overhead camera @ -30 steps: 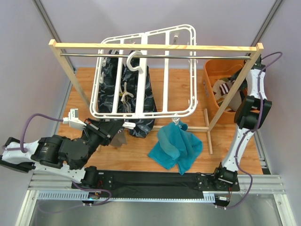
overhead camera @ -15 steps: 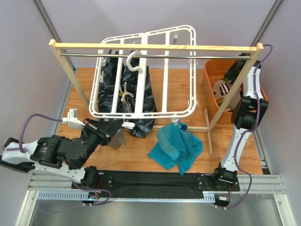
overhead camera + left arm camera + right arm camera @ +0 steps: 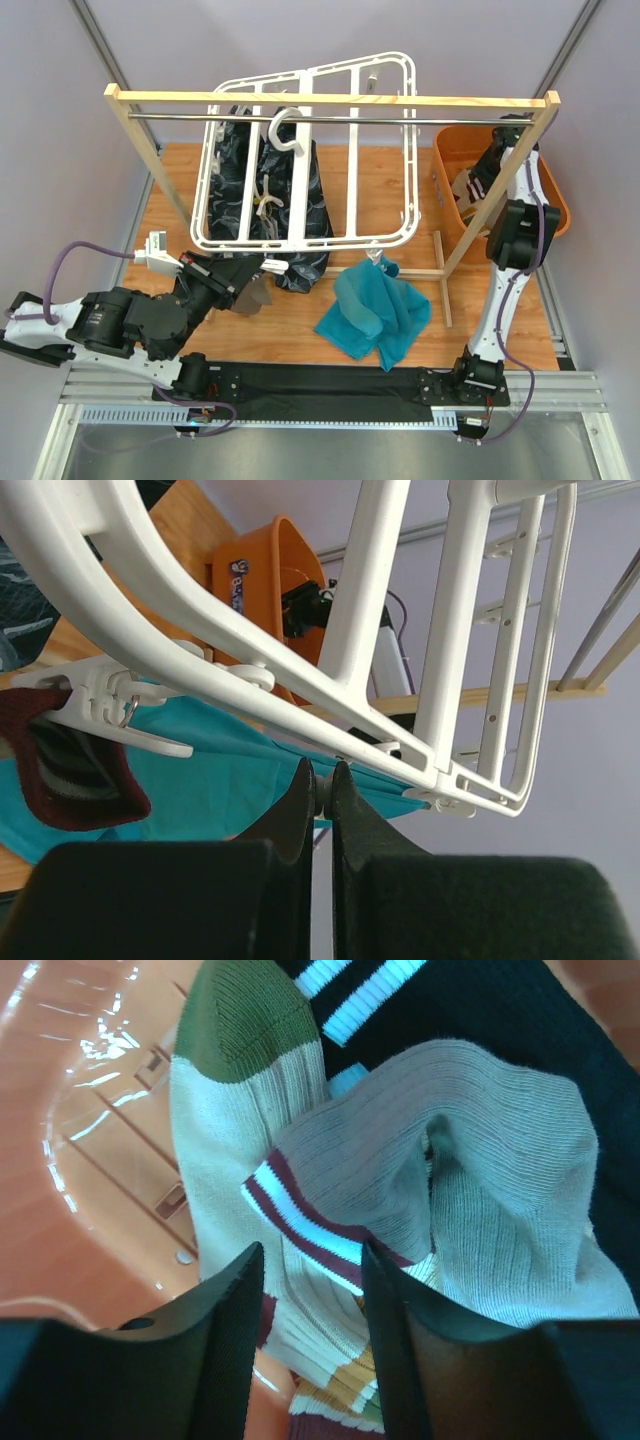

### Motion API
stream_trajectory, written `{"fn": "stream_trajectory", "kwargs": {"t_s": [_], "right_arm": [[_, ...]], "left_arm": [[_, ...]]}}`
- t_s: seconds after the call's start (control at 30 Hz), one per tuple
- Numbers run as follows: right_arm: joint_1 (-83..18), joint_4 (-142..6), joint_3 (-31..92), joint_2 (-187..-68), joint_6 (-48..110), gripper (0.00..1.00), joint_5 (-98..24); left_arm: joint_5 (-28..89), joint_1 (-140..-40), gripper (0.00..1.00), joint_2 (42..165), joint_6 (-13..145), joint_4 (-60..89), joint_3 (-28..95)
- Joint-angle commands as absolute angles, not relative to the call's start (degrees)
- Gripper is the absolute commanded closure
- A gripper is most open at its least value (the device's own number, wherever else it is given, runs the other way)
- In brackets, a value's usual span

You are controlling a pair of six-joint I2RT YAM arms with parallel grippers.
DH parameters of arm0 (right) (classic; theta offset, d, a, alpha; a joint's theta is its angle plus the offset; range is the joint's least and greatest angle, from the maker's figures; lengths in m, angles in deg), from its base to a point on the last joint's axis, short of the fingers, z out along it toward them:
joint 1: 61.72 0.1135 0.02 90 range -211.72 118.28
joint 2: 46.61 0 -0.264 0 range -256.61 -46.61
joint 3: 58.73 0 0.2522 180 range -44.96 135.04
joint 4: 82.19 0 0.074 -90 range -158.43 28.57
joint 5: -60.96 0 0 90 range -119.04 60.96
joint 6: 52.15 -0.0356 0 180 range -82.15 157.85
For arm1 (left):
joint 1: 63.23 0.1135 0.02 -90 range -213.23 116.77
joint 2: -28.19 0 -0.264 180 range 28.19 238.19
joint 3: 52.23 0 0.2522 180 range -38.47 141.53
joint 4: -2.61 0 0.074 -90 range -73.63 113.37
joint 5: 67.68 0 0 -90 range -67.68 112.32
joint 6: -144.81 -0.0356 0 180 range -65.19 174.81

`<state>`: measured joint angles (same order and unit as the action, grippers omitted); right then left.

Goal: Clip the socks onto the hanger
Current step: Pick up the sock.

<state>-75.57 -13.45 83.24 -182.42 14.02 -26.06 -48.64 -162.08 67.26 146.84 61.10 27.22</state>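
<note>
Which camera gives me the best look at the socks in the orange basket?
Right wrist: the striped socks fill the frame just beyond the right claw. The top view shows only a glimpse of them behind the rack leg; the left wrist shows the basket, not its socks.

A wooden rack [image 3: 330,99] with a metal rail [image 3: 330,119] stands on the table [image 3: 380,190], its legs slanting down to the left and right. Behind the rack, under its left half, a dark patterned cloth [image 3: 305,205] hangs down to the table. An orange basket [image 3: 449,148] sits at the rack's right end, partly behind the right leg. In the left wrist view the basket [image 3: 262,565] shows a printed label on its side.
</note>
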Motion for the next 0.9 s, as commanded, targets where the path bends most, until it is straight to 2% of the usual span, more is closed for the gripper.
{"fn": "stream_trajectory", "kwargs": {"t_s": [0.0, 0.27, 0.37, 0.53, 0.73, 0.87], "right_arm": [[-74.82, -16.22, 82.74, -183.72, 15.36, 0.57, -21.14], [-74.73, -16.05, 86.08, -187.94, 14.04, 0.65, -22.01], [-74.82, -15.35, 87.31, -188.64, 13.42, 0.81, -21.67], [-74.99, -16.49, 86.61, -184.53, 12.98, 1.0, -22.8], [-77.18, -16.22, 87.22, -180.04, 9.65, 1.0, -27.37], [-79.56, -16.93, 87.31, -178.63, 6.05, 1.0, -34.91]], "left_arm": [[-46.33, -162.2, 1.0, 68.54, 144.9, 67.08, 26.57], [-46.59, -162.2, 1.0, 68.63, 144.99, 67.43, 26.75], [-46.68, -162.2, 1.0, 68.62, 144.9, 67.52, 26.92], [-46.59, -162.2, 1.0, 68.45, 145.77, 68.75, 27.01], [-46.59, -162.2, 1.0, 68.1, 145.95, 68.57, 26.66], [-46.5, -162.2, 1.0, 68.01, 145.95, 68.66, 26.66]]}}
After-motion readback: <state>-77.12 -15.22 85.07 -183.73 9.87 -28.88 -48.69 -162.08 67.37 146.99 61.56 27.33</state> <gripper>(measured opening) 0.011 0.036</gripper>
